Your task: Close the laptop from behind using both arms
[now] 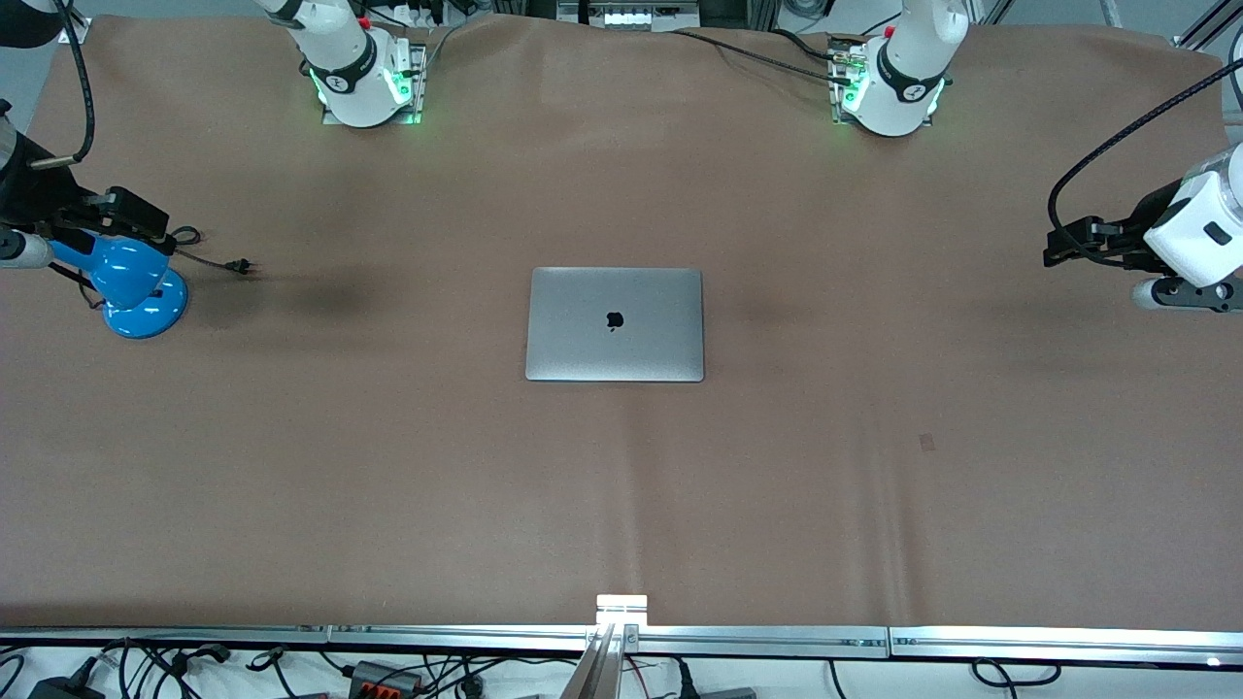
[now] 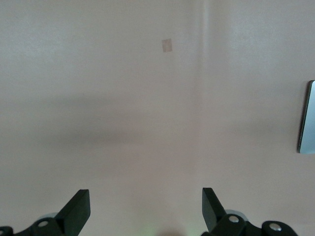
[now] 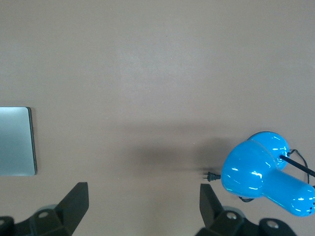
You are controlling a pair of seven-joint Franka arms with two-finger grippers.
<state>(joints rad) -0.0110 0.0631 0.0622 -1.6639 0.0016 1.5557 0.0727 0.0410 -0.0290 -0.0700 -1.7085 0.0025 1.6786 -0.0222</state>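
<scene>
The grey laptop (image 1: 615, 324) lies shut and flat at the middle of the brown table, its lid with the black apple logo up. An edge of it shows in the left wrist view (image 2: 307, 118) and a corner in the right wrist view (image 3: 17, 141). My left gripper (image 1: 1068, 243) is open and empty, held above the table at the left arm's end, well away from the laptop. In its own view the left gripper (image 2: 146, 209) has bare table between its fingers. My right gripper (image 1: 146, 225) is open and empty above the blue lamp; the right gripper (image 3: 143, 205) shows only table between its fingers.
A blue desk lamp (image 1: 131, 286) with a black cord and plug (image 1: 240, 265) stands at the right arm's end of the table; it also shows in the right wrist view (image 3: 266, 172). A small tape mark (image 1: 927, 442) lies on the brown table cover (image 1: 388, 466).
</scene>
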